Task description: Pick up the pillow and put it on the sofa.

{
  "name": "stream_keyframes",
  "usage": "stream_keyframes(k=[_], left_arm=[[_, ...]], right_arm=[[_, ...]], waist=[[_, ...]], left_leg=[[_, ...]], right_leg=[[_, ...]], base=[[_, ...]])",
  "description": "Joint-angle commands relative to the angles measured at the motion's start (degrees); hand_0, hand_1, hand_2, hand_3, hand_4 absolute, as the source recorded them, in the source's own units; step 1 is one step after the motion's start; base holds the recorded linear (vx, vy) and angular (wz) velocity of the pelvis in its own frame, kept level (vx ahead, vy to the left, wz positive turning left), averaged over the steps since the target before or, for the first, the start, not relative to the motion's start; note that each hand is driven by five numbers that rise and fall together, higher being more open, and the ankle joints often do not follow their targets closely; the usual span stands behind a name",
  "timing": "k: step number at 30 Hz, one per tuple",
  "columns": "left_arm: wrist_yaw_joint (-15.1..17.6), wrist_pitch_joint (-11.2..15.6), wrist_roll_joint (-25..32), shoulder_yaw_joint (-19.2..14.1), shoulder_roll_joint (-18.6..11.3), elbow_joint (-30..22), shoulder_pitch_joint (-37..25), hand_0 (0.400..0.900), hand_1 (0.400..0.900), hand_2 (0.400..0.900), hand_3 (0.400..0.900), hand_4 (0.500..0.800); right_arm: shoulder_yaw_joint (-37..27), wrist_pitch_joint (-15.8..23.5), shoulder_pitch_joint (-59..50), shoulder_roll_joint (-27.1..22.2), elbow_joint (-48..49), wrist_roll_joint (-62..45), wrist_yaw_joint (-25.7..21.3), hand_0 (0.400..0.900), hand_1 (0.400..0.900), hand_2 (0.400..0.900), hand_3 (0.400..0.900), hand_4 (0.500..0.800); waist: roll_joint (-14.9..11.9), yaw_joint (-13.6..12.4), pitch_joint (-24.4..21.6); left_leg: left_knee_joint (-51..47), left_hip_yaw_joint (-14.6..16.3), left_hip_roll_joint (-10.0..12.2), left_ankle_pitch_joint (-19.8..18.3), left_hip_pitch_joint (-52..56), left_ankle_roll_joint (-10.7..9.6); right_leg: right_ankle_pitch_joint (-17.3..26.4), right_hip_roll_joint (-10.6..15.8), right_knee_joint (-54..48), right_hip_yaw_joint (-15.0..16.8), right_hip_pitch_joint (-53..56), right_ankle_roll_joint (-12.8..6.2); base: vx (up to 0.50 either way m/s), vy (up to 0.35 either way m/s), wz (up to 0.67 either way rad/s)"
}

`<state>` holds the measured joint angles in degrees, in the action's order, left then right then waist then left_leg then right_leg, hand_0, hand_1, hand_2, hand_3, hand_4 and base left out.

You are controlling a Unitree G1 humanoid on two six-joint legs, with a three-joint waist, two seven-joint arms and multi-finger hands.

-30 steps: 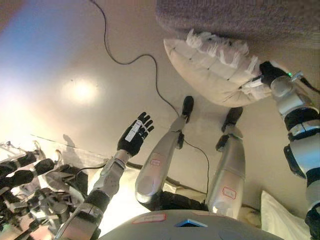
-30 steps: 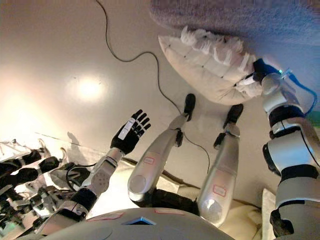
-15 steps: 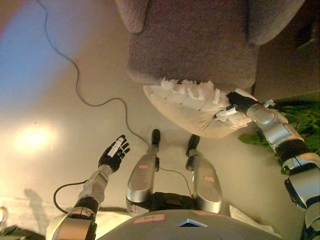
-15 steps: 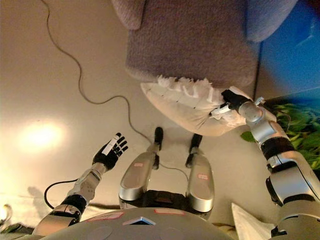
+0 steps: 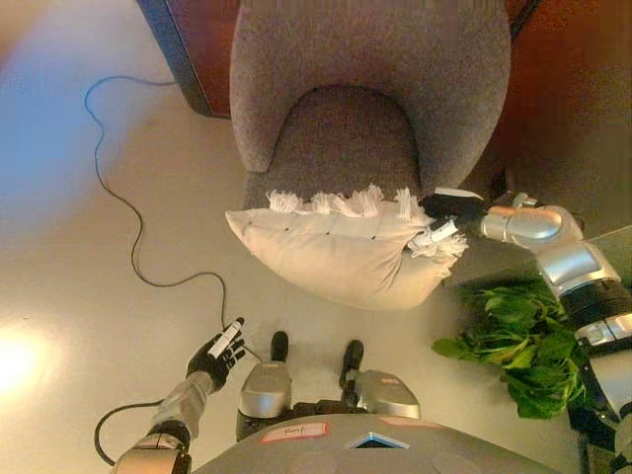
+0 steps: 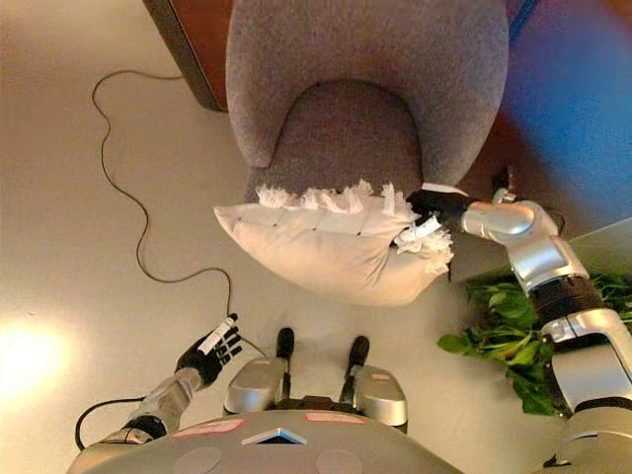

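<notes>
Right hand (image 5: 449, 209) grips the right end of the cream pillow (image 5: 331, 255), fingers curled into the fringed edge. Pillow hangs clear of the floor (image 5: 118, 286), overlapping the front edge of the grey sofa (image 5: 346, 89) seat. Left hand (image 5: 219, 354) sits low at lower left, fingers relaxed, holding nothing. Green plant (image 5: 518, 341) lies at right, below the right arm.
</notes>
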<state>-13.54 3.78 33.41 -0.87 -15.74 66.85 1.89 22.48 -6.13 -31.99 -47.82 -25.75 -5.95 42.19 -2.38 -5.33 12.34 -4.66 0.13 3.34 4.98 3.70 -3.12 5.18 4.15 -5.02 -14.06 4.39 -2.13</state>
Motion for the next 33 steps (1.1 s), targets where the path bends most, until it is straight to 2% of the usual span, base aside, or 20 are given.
stream_keyframes(k=[1, 7, 14, 26, 30, 33], left_arm=[[-0.1, 0.9, -2.3, 2.8, -3.1, 3.3, 0.5, 0.900, 0.900, 0.900, 0.900, 0.800], [0.0, 1.2, -2.7, 4.2, -3.0, 4.7, 1.6, 0.900, 0.900, 0.900, 0.900, 0.800], [-0.3, 2.1, -3.4, 4.9, -3.3, 5.6, 2.4, 0.900, 0.900, 0.900, 0.900, 0.800], [-2.0, 3.6, -4.3, 6.6, -4.7, 2.9, 3.0, 0.900, 0.900, 0.900, 0.900, 0.800], [-2.3, 3.6, -3.7, 7.4, -5.3, 1.1, 2.5, 0.900, 0.900, 0.900, 0.900, 0.800], [-2.9, 3.7, -1.5, 8.0, -6.0, -1.3, 1.7, 0.900, 0.900, 0.900, 0.900, 0.800]], right_arm=[[-0.1, 2.4, -19.2, -2.7, -1.3, -16.6, 1.7, 0.400, 0.400, 0.400, 0.400, 0.500], [4.0, 1.5, -32.3, -3.3, -17.3, -21.2, 0.1, 0.400, 0.400, 0.400, 0.400, 0.500], [5.2, -0.5, -37.9, -2.9, -31.2, -20.1, 1.1, 0.400, 0.400, 0.400, 0.400, 0.500], [3.5, -4.3, -37.5, -1.1, -37.3, -22.4, 1.6, 0.400, 0.400, 0.400, 0.400, 0.500], [3.0, -6.4, -37.6, -1.5, -38.4, -23.7, -0.2, 0.400, 0.400, 0.400, 0.400, 0.500], [2.2, -6.5, -38.3, -2.0, -40.8, -23.3, -2.9, 0.400, 0.400, 0.400, 0.400, 0.500]], waist=[[-3.7, -2.8, -8.1], [-4.2, -5.7, -9.7], [-4.1, -8.3, -9.8], [-3.3, -11.9, -6.5], [-2.5, -12.4, -4.9], [-1.2, -12.6, -3.0]], left_leg=[[0.6, 0.4, -0.8, -6.6, 0.8, -1.2], [0.5, -1.5, -1.1, -6.9, 1.8, -1.5], [0.1, -3.2, -1.4, -6.3, 1.4, -1.7], [0.3, -6.4, -1.0, -4.8, -1.8, -2.3], [0.3, -7.3, -1.1, -4.3, -3.4, -2.3], [0.3, -7.8, -1.1, -3.8, -4.9, -2.3]], right_leg=[[-6.7, 1.5, 2.9, -0.8, 2.3, -3.47], [-6.7, 1.5, 1.9, -2.4, 4.6, -3.40], [-6.6, 1.6, 1.0, -4.2, 5.7, -3.37], [-6.8, 1.6, 0.7, -6.6, 4.8, -2.94], [-6.6, 1.7, 0.7, -6.8, 3.4, -2.86], [-6.4, 2.0, 0.8, -6.7, 2.1, -2.88]], base=[[0.10, 0.024, 0.16], [0.11, 0.021, 0.23], [0.07, 0.012, 0.23], [0.02, -0.038, 0.16], [-0.05, -0.063, 0.10], [-0.14, -0.058, 0.02]])
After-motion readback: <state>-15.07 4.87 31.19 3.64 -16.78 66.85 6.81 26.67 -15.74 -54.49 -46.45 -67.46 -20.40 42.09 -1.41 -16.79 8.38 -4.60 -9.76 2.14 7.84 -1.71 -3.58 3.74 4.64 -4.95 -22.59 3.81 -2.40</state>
